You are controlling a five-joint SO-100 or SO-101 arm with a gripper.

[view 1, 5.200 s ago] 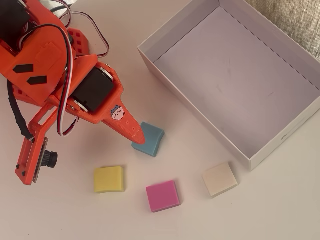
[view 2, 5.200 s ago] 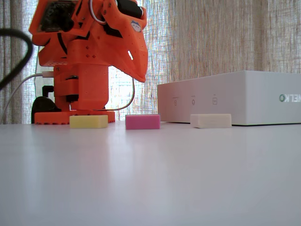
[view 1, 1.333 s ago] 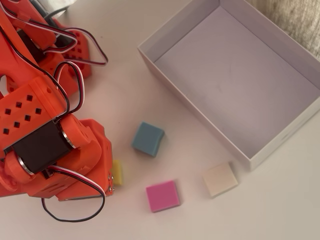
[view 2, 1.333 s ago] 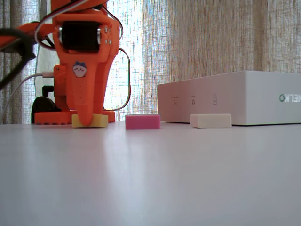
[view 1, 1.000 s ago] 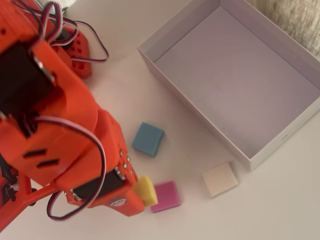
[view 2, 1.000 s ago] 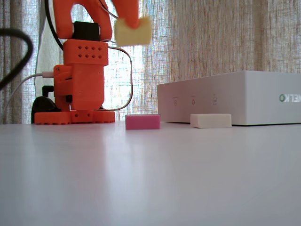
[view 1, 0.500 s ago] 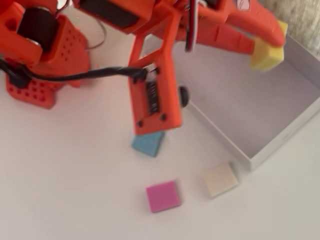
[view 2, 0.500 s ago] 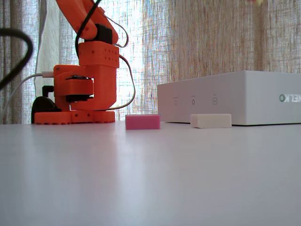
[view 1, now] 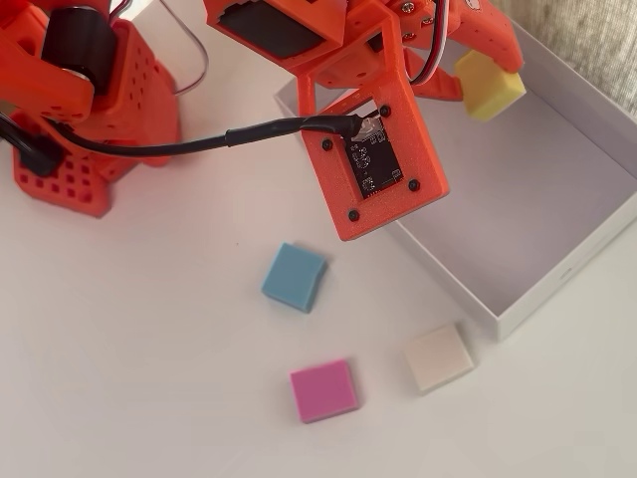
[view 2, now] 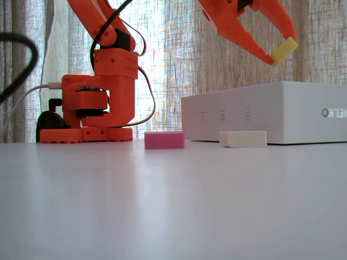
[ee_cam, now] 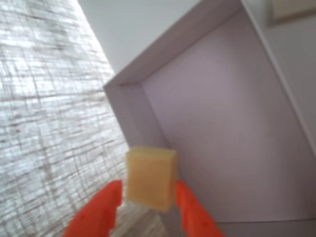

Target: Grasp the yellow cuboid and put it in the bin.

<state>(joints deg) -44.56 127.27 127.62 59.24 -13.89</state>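
The yellow cuboid (view 1: 489,86) is held between my orange gripper's (view 1: 476,80) fingers, up in the air above the bin (view 1: 557,274). In the fixed view the gripper (view 2: 280,52) holds the cuboid (view 2: 284,51) well above the white box (view 2: 265,114). In the wrist view the cuboid (ee_cam: 150,178) sits between the two fingertips (ee_cam: 103,205), over the bin's far wall, with the bin's pale lilac floor (ee_cam: 227,128) below and to the right. The gripper (ee_cam: 146,195) is shut on the cuboid.
A blue block (view 1: 295,277), a pink block (view 1: 323,389) and a cream block (view 1: 439,358) lie on the white table in front of the bin. The arm's base (view 1: 85,110) stands at the left. A curtain hangs behind.
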